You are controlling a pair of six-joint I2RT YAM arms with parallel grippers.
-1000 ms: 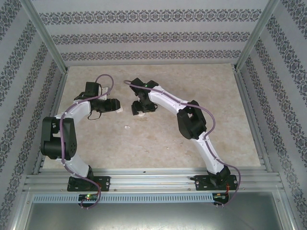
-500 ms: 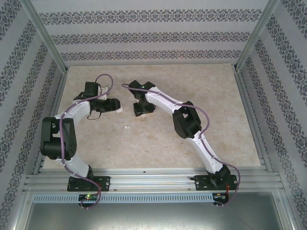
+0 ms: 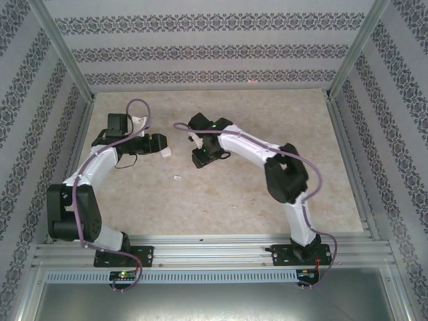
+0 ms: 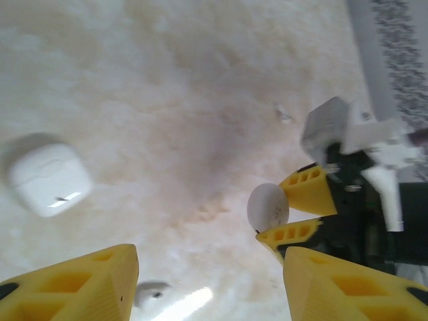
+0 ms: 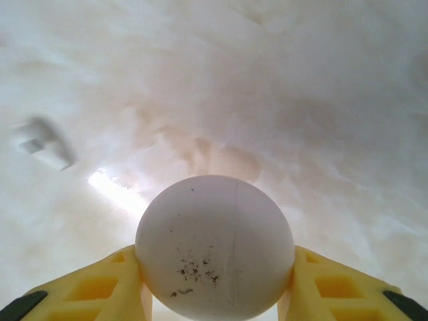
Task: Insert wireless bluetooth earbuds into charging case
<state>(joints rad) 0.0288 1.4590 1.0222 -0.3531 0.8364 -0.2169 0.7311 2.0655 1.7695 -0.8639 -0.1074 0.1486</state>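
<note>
Left tool shifted; charging case lies ahead-left.

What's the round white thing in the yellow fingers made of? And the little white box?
The disc looks like matte white plastic, dull with dark specks. The charging case seems glossy plastic: a bright glint shows on it.

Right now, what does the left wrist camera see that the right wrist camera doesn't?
Left wrist camera's extras: the charging case, which looks shut, lying on the table. There is also a small white piece, maybe an earbud, near the left hand, whose fingers are wide apart. Right wrist camera's extras: dark specks on the white disc, close up, and a blurry white bit I can't name. Both share the right hand squeezing that disc above the pale table.
</note>
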